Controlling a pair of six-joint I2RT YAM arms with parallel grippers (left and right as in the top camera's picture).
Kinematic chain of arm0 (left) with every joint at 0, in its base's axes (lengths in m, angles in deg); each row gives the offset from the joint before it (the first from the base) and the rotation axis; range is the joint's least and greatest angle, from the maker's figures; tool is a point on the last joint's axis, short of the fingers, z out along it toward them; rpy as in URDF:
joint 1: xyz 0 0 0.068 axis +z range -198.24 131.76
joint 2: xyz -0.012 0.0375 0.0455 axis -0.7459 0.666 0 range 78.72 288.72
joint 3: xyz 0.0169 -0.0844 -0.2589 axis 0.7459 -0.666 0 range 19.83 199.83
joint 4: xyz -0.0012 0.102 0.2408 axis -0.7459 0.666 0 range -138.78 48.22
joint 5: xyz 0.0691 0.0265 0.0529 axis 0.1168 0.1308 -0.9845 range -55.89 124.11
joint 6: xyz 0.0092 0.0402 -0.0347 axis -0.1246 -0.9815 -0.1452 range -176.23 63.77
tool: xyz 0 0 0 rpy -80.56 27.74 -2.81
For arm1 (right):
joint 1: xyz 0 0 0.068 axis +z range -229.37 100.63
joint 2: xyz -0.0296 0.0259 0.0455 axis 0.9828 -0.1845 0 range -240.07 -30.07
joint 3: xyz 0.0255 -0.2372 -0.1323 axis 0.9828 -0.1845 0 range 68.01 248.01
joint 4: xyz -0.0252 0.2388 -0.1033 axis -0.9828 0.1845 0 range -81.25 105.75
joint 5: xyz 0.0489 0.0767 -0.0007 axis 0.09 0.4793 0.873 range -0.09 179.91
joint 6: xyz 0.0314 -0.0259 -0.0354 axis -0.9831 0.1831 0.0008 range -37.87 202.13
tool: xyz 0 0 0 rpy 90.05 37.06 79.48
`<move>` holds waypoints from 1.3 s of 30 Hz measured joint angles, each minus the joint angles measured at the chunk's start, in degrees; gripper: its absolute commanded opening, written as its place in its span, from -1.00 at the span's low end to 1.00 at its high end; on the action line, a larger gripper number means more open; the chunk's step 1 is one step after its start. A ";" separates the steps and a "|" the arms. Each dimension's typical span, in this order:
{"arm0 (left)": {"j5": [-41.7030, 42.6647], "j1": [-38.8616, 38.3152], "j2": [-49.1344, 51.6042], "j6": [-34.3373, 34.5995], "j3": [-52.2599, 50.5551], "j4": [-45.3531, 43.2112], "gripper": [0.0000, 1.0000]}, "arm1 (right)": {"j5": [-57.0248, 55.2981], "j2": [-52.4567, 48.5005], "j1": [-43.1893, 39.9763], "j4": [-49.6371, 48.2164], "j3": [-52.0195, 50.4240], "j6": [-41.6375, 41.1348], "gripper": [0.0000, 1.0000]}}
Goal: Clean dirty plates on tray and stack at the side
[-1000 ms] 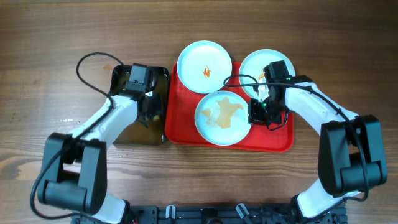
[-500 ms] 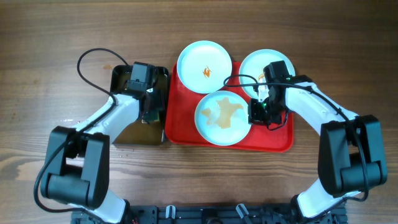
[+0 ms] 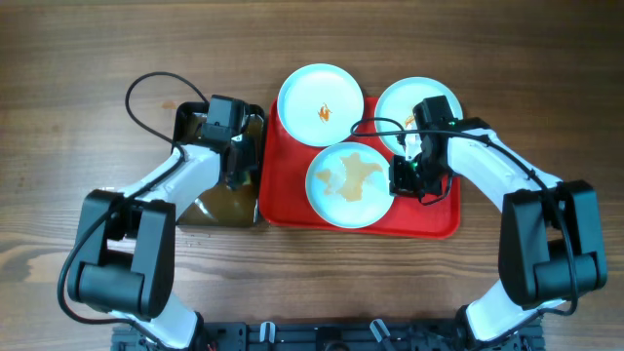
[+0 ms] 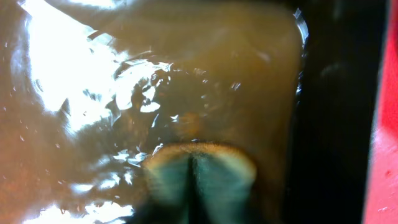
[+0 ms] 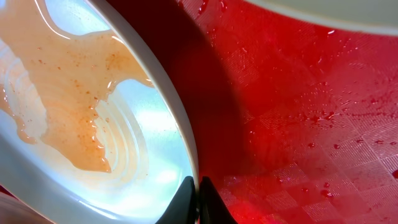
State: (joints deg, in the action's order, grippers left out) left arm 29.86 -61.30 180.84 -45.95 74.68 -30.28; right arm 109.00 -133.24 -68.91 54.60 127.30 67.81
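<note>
Three pale plates sit on the red tray (image 3: 429, 219): one at the back left (image 3: 321, 104) with a small orange smear, one at the back right (image 3: 402, 97) partly under my right arm, and a front one (image 3: 349, 185) covered in watery orange-brown sauce. My right gripper (image 3: 398, 177) is shut on the front plate's right rim; the wrist view shows its fingertips (image 5: 198, 190) pinching the rim of the plate (image 5: 93, 124) above the tray (image 5: 311, 112). My left gripper (image 3: 238, 174) is down in the black tub (image 3: 185, 216), opening at a blurred green-and-yellow sponge (image 4: 199, 177) under the brown water.
The black tub of brownish water stands just left of the tray, their edges almost touching. Its dark wall (image 4: 336, 112) and the tray's red edge (image 4: 387, 155) show at the right of the left wrist view. Bare wooden table (image 3: 88, 58) surrounds them.
My left gripper has shifted slightly away from me inside the tub. The right arm and the plates have not moved.
</note>
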 measured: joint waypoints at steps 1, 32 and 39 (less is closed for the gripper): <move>0.00 0.02 -0.02 0.13 0.55 0.85 0.27 | 0.00 0.00 0.00 0.00 0.00 0.00 -0.91; -3.98 -0.15 -1.31 -0.81 1.53 9.44 0.18 | -0.02 0.00 0.00 0.33 0.00 0.00 -0.88; 0.15 -0.15 -0.96 -0.87 1.53 8.26 -0.81 | -0.02 0.00 0.00 0.37 0.00 -0.46 -0.59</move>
State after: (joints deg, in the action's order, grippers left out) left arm 30.01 -61.45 179.88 -46.82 76.21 -22.02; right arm 108.98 -133.24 -68.91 54.97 127.30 67.35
